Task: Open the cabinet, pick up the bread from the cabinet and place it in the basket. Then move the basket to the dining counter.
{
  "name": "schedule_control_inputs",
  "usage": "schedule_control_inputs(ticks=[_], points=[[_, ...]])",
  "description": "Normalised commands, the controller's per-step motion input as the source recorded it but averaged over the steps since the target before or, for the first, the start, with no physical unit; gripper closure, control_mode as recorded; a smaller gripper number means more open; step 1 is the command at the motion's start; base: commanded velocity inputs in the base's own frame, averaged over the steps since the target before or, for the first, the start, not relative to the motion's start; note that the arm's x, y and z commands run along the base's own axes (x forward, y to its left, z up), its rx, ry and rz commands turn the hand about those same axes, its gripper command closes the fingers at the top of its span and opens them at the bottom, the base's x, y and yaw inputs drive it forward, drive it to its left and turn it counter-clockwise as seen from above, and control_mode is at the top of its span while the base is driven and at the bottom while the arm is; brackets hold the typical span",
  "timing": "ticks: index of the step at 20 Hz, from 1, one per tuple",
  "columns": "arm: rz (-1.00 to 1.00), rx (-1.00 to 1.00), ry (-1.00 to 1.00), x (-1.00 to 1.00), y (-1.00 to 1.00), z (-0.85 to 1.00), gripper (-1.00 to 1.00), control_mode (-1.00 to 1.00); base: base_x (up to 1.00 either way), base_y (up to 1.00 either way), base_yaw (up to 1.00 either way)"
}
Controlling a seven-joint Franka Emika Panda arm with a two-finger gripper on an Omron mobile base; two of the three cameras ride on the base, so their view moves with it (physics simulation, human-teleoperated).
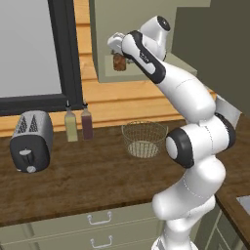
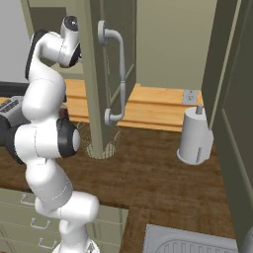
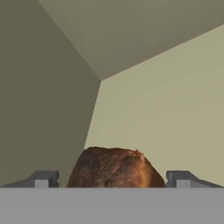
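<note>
The gripper (image 3: 112, 179) has its fingers spread wide, one on each side of the bread (image 3: 114, 168), which sits inside the cabinet (image 3: 48, 87). Best to keep the loaf centred between them and close evenly.

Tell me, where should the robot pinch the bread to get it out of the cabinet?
Probably across its rounded middle, one finger on each side. In the hand view the bread already sits between the open gripper fingers, so coming straight in from the cabinet front, as now, looks best.
</note>
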Motion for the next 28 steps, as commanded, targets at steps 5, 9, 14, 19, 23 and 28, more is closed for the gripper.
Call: schedule_control_inputs(ticks=[5, 9, 14, 19, 23, 28], points=[[0.00, 0.00, 0.00, -0.07, 0.01, -0.51, 1.00, -1.00, 0.00, 0.00, 0.00], [0.00, 0.00, -0.10, -0.49, -0.19, -0.12, 1.00, -1.00, 0.00, 0.00, 0.00], [0.00, 0.00, -0.16, -0.91, -0.29, 0.00, 1.00, -1.00, 0.00, 0.00, 0.00], [0.00, -0.01, -0.05, -1.00, -0.29, 0.00, 1.00, -1.00, 0.00, 0.00, 0.00], [-0.02, -0.04, 0.00, -1.00, -0.30, 0.00, 1.00, -1.00, 0.00, 0.00, 0.00], [-0.03, -0.01, 0.00, -1.00, -0.34, 0.00, 1.00, -1.00, 0.00, 0.00, 0.00]])
